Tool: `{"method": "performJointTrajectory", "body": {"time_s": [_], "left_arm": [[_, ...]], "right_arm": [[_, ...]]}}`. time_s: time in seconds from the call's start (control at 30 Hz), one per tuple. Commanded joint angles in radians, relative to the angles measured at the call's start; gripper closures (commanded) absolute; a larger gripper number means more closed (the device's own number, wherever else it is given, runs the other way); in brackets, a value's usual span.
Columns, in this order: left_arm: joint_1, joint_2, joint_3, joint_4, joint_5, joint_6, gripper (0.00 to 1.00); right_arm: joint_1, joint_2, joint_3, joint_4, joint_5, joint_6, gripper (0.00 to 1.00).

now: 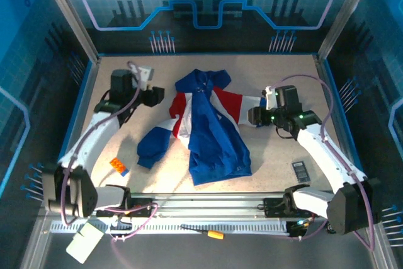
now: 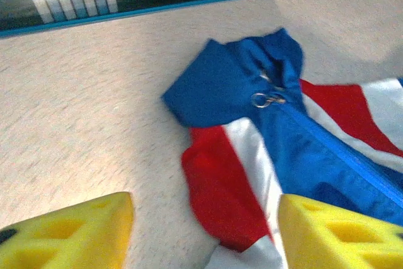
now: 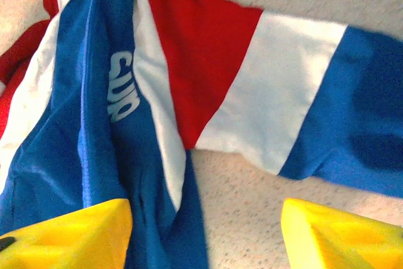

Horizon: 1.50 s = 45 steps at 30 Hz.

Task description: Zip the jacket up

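The jacket lies crumpled in the middle of the counter, collar toward the far wall and blue hem toward the arm bases. One sleeve, banded red, white and blue, stretches out toward the right end effector, and the other is folded down toward the near left. The left end effector hovers high just beside the collar, its yellow fingers spread wide and pinching nothing. From its wrist camera, the small metal zipper pull rests right under the collar. The right end effector's fingers are spread too, hovering over the chest and the sleeve without gripping. A little orange block lies near the left arm.
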Motion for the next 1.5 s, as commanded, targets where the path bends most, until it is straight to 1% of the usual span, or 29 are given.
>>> {"method": "performJointTrajectory", "body": {"time_s": [0.0, 0.07, 0.1, 0.13, 0.17, 0.2, 0.27, 0.37, 0.47, 0.53, 0.57, 0.7, 0.73, 0.8, 0.83, 0.97, 1.0, 1.13, 1.27, 1.33, 1.4, 1.43, 1.47], "left_arm": [[0.057, -0.136, -0.105, 0.042, -0.076, -0.068, 0.28], [0.084, -0.206, -0.168, 0.046, -0.1, -0.086, 0.25], [0.096, -0.245, -0.199, 0.051, -0.125, -0.099, 0.23], [0.104, -0.284, -0.23, 0.062, -0.162, -0.121, 0.21], [0.108, -0.317, -0.261, 0.078, -0.194, -0.148, 0.17], [0.115, -0.356, -0.299, 0.105, -0.222, -0.179, 0.13], [0.121, -0.417, -0.375, 0.165, -0.278, -0.231, 0.01], [0.121, -0.473, -0.472, 0.227, -0.344, -0.271, 0.01], [0.121, -0.492, -0.538, 0.258, -0.351, -0.276, 0.01], [0.121, -0.487, -0.587, 0.295, -0.357, -0.278, 0.01], [0.121, -0.482, -0.613, 0.321, -0.361, -0.278, 0.01], [0.121, -0.462, -0.705, 0.431, -0.413, -0.304, 0.01], [0.121, -0.457, -0.728, 0.47, -0.413, -0.304, 0.01], [0.121, -0.44, -0.772, 0.577, -0.386, -0.288, 0.01], [0.122, -0.422, -0.786, 0.629, -0.366, -0.273, 0.01], [0.121, -0.328, -0.792, 0.728, -0.314, -0.226, 0.01], [0.12, -0.297, -0.801, 0.779, -0.297, -0.22, 0.01], [0.119, -0.194, -0.823, 0.97, -0.23, -0.198, 0.01], [0.118, -0.095, -0.799, 1.062, -0.165, -0.166, 0.01], [0.117, -0.036, -0.773, 1.097, -0.133, -0.155, 0.01], [0.114, 0.024, -0.753, 1.149, -0.121, -0.147, 0.01], [0.11, 0.058, -0.743, 1.178, -0.117, -0.126, 0.01], [0.105, 0.074, -0.731, 1.172, -0.113, -0.107, 0.0]], "right_arm": [[-0.052, -0.034, -0.025, 0.057, 0.043, -0.042, 0.3], [-0.087, -0.055, -0.072, 0.102, 0.054, -0.031, 0.25], [-0.106, -0.067, -0.09, 0.126, 0.069, -0.02, 0.18], [-0.124, -0.078, -0.113, 0.153, 0.084, -0.02, 0.02], [-0.137, -0.088, -0.132, 0.175, 0.095, -0.024, 0.0], [-0.152, -0.098, -0.15, 0.201, 0.103, -0.033, 0.0], [-0.176, -0.117, -0.189, 0.254, 0.112, -0.055, 0.0], [-0.196, -0.147, -0.247, 0.34, 0.141, -0.082, 0.0], [-0.201, -0.166, -0.31, 0.405, 0.194, -0.107, 0.0], [-0.202, -0.174, -0.371, 0.483, 0.214, -0.121, 0.0], [-0.203, -0.179, -0.407, 0.535, 0.218, -0.122, 0.0], [-0.202, -0.205, -0.611, 0.913, 0.198, -0.133, 0.0], [-0.203, -0.205, -0.661, 1.005, 0.195, -0.131, 0.0], [-0.203, -0.184, -0.719, 1.121, 0.195, -0.126, 0.0], [-0.203, -0.166, -0.724, 1.134, 0.194, -0.128, 0.0], [-0.202, -0.095, -0.677, 1.096, 0.164, -0.141, 0.0], [-0.203, -0.078, -0.668, 1.097, 0.156, -0.145, 0.0], [-0.203, -0.007, -0.667, 1.206, 0.149, -0.152, 0.0], [-0.206, 0.083, -0.646, 1.301, 0.145, -0.15, 0.0], [-0.206, 0.13, -0.636, 1.354, 0.122, -0.155, 0.0], [-0.206, 0.149, -0.601, 1.308, 0.115, -0.174, 0.0], [-0.206, 0.166, -0.592, 1.321, 0.113, -0.184, 0.0], [-0.206, 0.176, -0.588, 1.33, 0.107, -0.198, 0.0]]}}
